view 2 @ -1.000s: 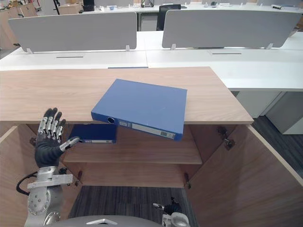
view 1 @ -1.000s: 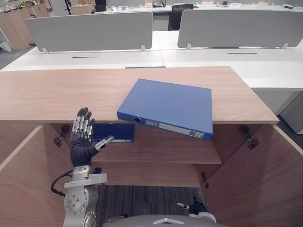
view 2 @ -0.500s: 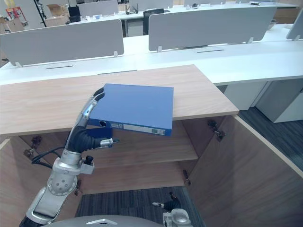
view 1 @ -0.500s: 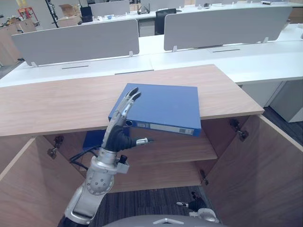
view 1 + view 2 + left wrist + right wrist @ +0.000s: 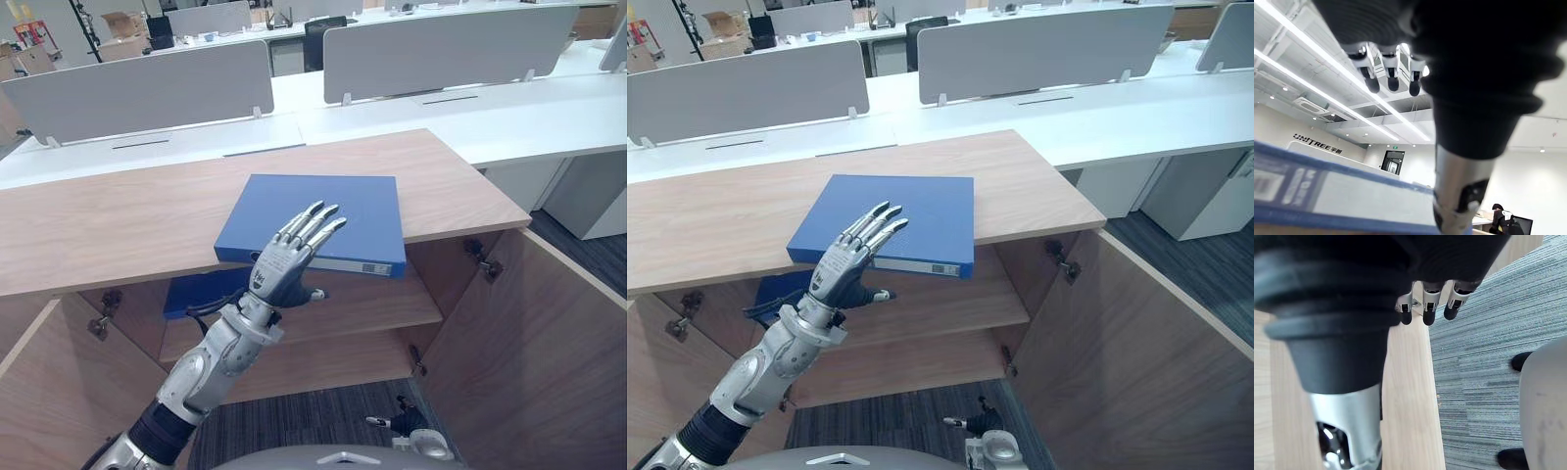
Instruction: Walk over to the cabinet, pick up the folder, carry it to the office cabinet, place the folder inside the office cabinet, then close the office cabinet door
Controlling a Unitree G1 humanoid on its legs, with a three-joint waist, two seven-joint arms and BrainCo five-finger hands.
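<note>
- Straight ahead: wooden cabinet [image 5: 118, 211], two doors swung open, one at each side, one shelf [image 5: 377, 305] inside.
- Behind it: white desks [image 5: 509, 117] with grey screens [image 5: 137, 90].
- On the cabinet top: one blue folder [image 5: 333, 208], flat, near edge jutting past the front of the top, spine towards the robot.
- Below, on the shelf: second blue folder [image 5: 201, 291], also flat; two folders counted in all.
- Just before the top folder's spine: left hand [image 5: 284, 266], raised, fingers straight and slightly spread over the folder's near edge, gripping nothing; cannot tell whether it touches.
- Low, near the carpet: right hand [image 5: 404, 427], fingers relaxed, empty.
- Along the top folder's spine: one white label strip [image 5: 362, 266], print too small to read.
</note>
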